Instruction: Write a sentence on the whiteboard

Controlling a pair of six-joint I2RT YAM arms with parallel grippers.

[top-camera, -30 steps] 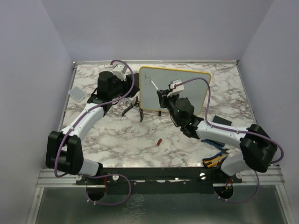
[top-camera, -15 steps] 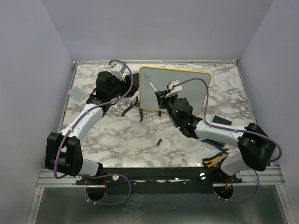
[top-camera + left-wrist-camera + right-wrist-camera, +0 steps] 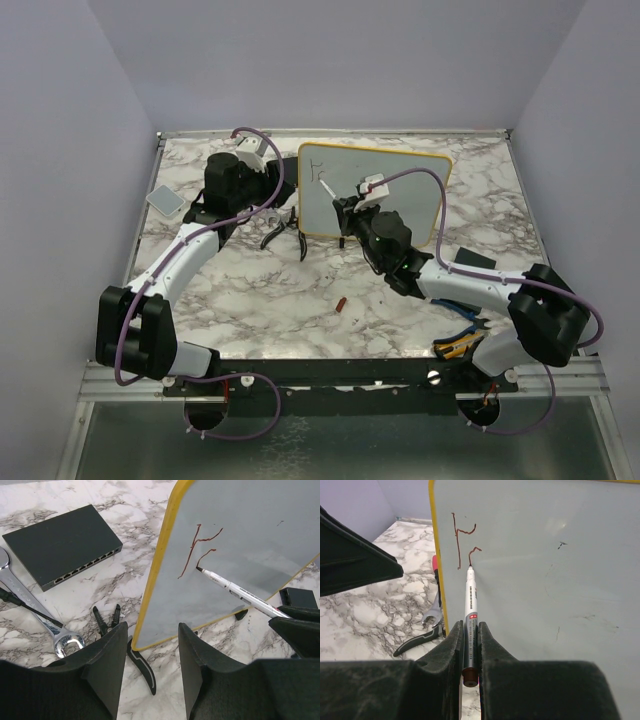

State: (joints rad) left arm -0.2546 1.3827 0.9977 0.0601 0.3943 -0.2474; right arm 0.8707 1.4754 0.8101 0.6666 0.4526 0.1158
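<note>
At the upper left of the overhead view a small grey pad (image 3: 165, 199) lay on the marble table (image 3: 250, 290). Right of it the left pincer (image 3: 151, 630) hung with its fingers partly apart and nothing between them, just short of the board's left edge. In its own camera, a black box with a row of ports (image 3: 65, 542) and a wrench (image 3: 30, 605) lay at the left, and a pair of pliers (image 3: 137, 657) sat at the foot of the board. The whiteboard (image 3: 400, 170) stood propped on its black feet at the upper centre of the table, leaning back. Of the sentence (image 3: 456, 535), only a few thin reddish-brown strokes showed, near the board's upper left corner. The marker (image 3: 470, 595) had its tip against the board at the end of the lower stroke. It was clamped tightly between the fingers of the right pincer (image 3: 470, 625), which reached in from the lower right. A small red piece (image 3: 341, 303) lay on the table below the board, and some hand tools (image 3: 460, 340) were at the lower right.
</note>
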